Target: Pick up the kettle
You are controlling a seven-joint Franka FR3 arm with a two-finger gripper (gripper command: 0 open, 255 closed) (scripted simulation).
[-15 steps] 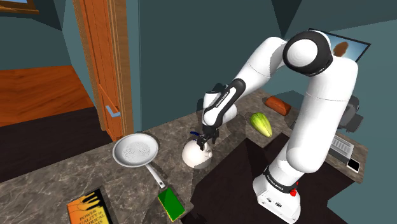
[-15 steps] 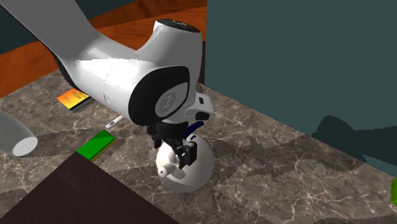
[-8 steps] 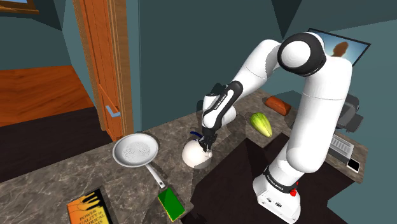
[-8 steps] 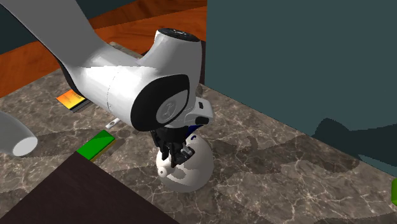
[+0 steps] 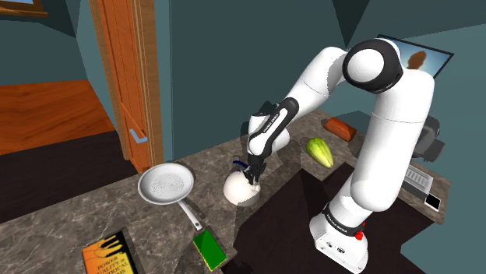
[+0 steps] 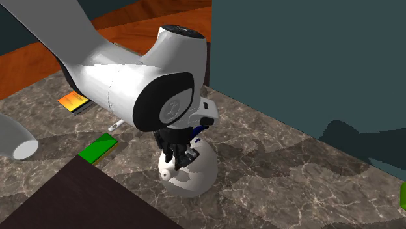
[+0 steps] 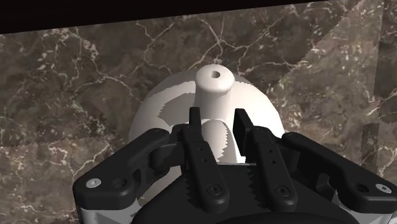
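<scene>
A round white kettle (image 5: pixel 236 190) sits on the brown marble counter (image 5: pixel 93 210), just beyond the dark stand. My gripper (image 5: pixel 251 177) comes down on its top from above. In the wrist view the black fingers (image 7: pixel 194 124) clasp a white neck of the kettle (image 7: pixel 159 108) between them, with the spout's round opening just past the fingertips. From the second exterior view the gripper (image 6: pixel 181 159) presses into the kettle's (image 6: pixel 200 174) upper side, below the big white wrist. The kettle's base rests on the counter.
A grey frying pan (image 5: pixel 166 185) lies near the kettle toward the shoulder view's left. A green box (image 5: pixel 209 249) and an orange book (image 5: pixel 109 257) lie nearer the front. A green vegetable (image 5: pixel 319 152) and a brown loaf (image 5: pixel 340 128) sit behind the arm. An orange door (image 5: pixel 128 78) stands at the back.
The fingers stood apart over the kettle one second ago and have since closed on its neck. The hand dropped slightly; the kettle has barely moved.
</scene>
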